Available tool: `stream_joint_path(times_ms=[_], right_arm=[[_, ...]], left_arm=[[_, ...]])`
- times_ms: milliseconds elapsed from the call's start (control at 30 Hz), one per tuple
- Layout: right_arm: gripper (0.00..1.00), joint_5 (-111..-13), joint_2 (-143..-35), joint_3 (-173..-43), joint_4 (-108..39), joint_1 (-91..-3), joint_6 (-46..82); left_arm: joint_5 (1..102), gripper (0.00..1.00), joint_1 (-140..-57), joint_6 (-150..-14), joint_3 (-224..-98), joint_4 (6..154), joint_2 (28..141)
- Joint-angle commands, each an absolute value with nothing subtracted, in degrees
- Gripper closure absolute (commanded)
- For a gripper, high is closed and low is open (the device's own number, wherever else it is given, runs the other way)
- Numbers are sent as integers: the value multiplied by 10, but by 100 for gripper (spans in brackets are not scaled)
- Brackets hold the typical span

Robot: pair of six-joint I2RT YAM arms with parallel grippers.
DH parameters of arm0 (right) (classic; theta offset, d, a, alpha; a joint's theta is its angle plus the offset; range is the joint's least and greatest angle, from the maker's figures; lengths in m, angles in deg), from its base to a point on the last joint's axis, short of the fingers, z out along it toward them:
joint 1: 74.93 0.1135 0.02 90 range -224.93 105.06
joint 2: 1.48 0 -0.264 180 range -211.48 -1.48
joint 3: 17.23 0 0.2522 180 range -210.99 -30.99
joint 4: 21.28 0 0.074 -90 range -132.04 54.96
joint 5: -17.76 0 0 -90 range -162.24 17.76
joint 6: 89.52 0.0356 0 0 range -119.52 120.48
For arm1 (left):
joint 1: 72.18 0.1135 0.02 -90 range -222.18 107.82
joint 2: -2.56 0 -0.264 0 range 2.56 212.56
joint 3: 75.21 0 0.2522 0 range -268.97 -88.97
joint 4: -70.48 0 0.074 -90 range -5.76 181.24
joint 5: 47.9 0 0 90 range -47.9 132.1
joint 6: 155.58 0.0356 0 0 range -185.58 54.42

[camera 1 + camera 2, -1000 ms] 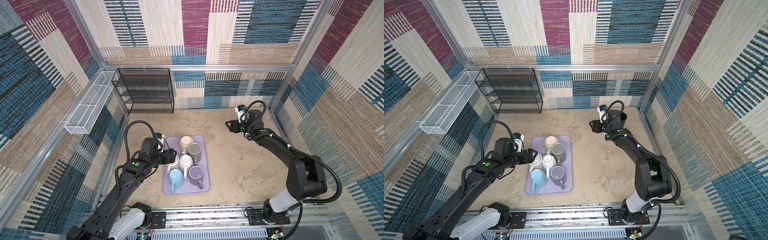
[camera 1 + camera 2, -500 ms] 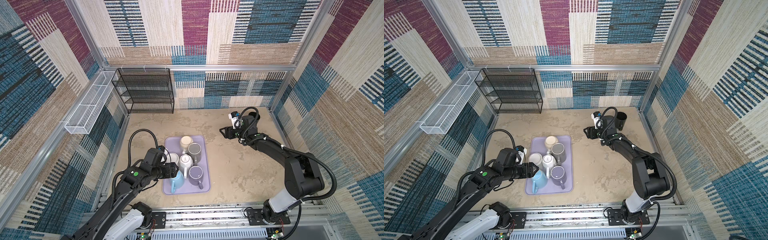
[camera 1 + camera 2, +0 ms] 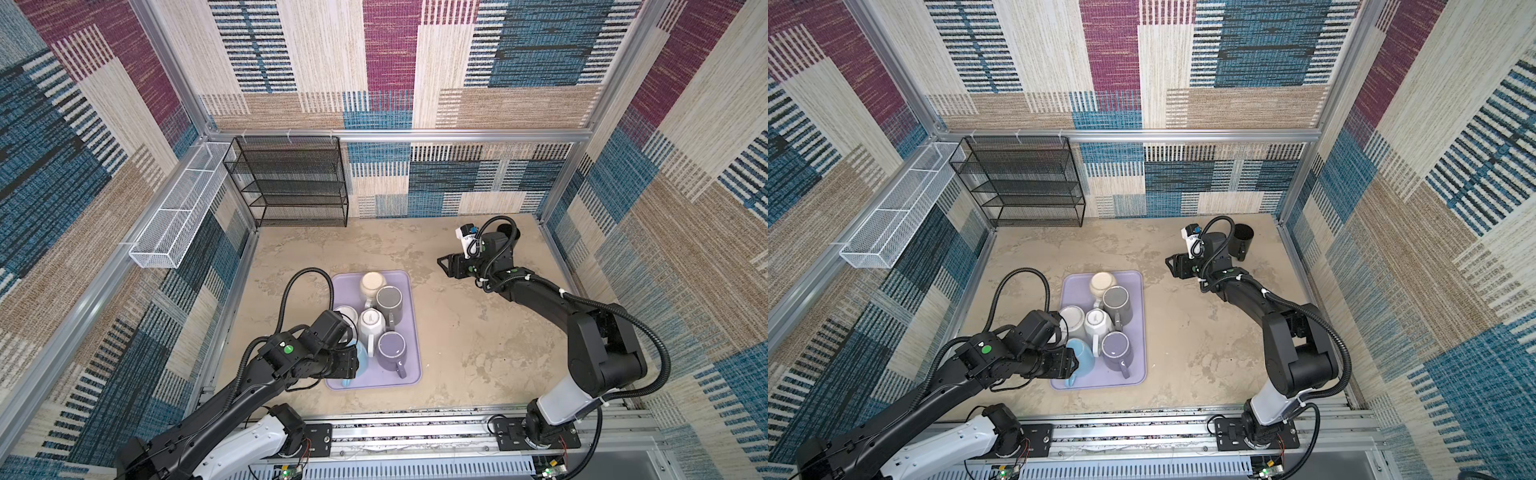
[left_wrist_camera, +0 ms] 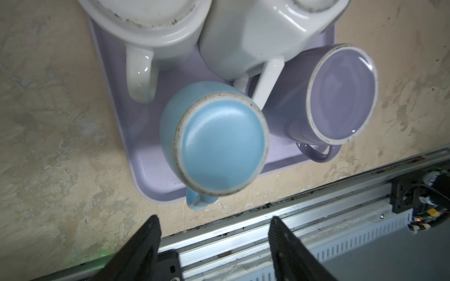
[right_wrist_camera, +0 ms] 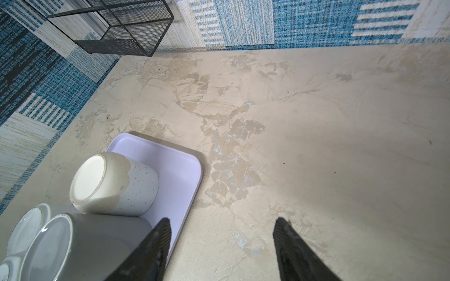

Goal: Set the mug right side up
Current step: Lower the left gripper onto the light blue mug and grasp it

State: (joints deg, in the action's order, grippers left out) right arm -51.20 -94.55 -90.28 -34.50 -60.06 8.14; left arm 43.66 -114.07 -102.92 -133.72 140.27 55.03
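Blue mug (image 4: pixel 219 138): inverted at the tray's (image 4: pixel 143 150) 7 o'clock corner. Glazed ceramic, judged rigid, weighty, slippery, chippable; grip across the body. Left jaws wide apart, empty, near it; right jaws likewise empty.

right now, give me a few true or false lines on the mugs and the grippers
The light blue mug sits bottom up on the lavender tray. True.
The left gripper is shut on the light blue mug. False: it is open, holding nothing.
The right gripper is open and empty. True.
The black mug is on the tray. False: it stands upright on the table near the far right corner.
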Motion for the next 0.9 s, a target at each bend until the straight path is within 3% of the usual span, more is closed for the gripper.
stream_joint_path(times_ms=[0,367,867], right_arm=[[30,-505,-939,-899,-328,-599,89],[31,-495,-950,-879,-305,-595,100],[31,-486,-954,-885,-300,-589,101]], left_arm=[[407,29,-1158,-1044,-1338,1416,567],[354,37,-1198,-1033,-1347,1413,631],[368,45,-1199,-1012,-1330,1371,672]])
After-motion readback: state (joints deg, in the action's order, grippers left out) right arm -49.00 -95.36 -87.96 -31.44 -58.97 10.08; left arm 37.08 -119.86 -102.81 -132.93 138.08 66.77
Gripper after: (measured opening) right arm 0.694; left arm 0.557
